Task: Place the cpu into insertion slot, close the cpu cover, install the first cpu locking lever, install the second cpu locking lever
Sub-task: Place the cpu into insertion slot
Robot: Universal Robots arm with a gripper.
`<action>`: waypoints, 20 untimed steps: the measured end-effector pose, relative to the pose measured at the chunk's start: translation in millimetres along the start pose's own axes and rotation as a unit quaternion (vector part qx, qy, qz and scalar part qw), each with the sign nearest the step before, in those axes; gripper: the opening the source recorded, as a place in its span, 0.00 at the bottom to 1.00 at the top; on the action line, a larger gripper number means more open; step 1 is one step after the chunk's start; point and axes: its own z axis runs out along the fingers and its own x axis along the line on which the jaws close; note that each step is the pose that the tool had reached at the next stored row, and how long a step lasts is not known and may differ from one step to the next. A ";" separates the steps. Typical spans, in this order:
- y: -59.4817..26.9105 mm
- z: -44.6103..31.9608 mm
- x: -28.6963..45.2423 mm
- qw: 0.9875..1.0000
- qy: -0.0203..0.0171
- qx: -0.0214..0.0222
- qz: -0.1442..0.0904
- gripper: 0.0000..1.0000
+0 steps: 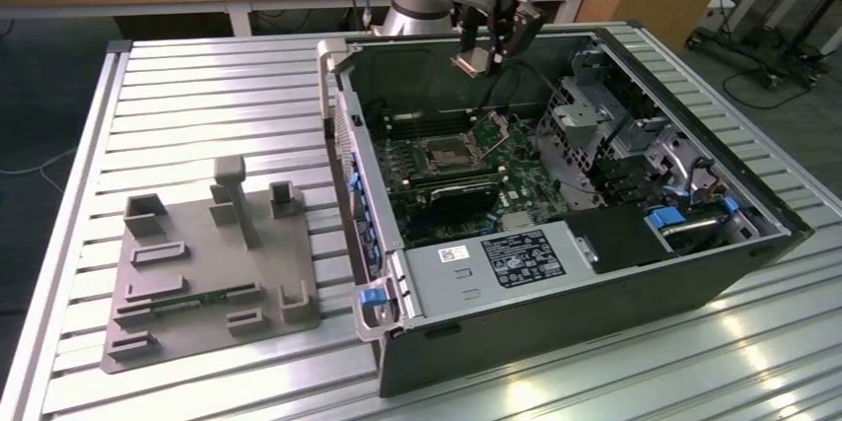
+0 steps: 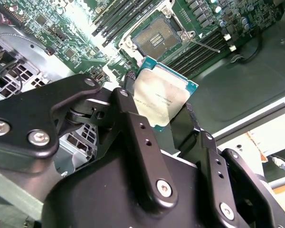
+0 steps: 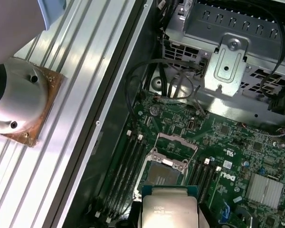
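The gripper (image 1: 476, 58) hangs over the open computer case (image 1: 736, 253), above the motherboard (image 1: 520, 179). Its black fingers (image 2: 137, 137) are closed on the cpu (image 2: 164, 92) and clamp it by two opposite edges. The chip's silvery-tan top faces the second wrist camera. The cpu is held in the air, apart from the board.

The insertion slot (image 3: 164, 174) lies under the chip, and its dark contact field is exposed. The cpu cover (image 3: 176, 138) is swung open and stands raised at one edge of the slot. A thin locking lever (image 2: 205, 45) juts out at an angle beside the slot, unlatched.

Surroundings of the slot:
- Long black memory slots (image 3: 127, 164) run along two opposite sides of it.
- A loop of black cable (image 3: 133, 90) hangs over the board near the raised cover.
- A perforated metal drive cage (image 3: 228, 61) rises just beyond the cable.
- A finned heatsink (image 3: 265, 190) sits on the board, well apart from the slot.

In the exterior view, the silver-grey labelled power-supply box (image 1: 526, 258) fills the near end of the case. A grey fixture tray (image 1: 211, 263) lies on the slatted aluminium table (image 1: 184, 86), at the exterior view's left of the case. The arm's base (image 3: 19, 102) is bolted to the table beside the case wall.
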 end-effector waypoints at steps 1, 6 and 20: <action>0.0 0.0 0.0 1.000 0.000 0.000 0.004 0.54; 0.0 0.4 0.0 1.000 -0.003 -0.001 0.030 0.54; -4.7 1.4 1.6 0.997 -0.006 -0.001 0.071 0.54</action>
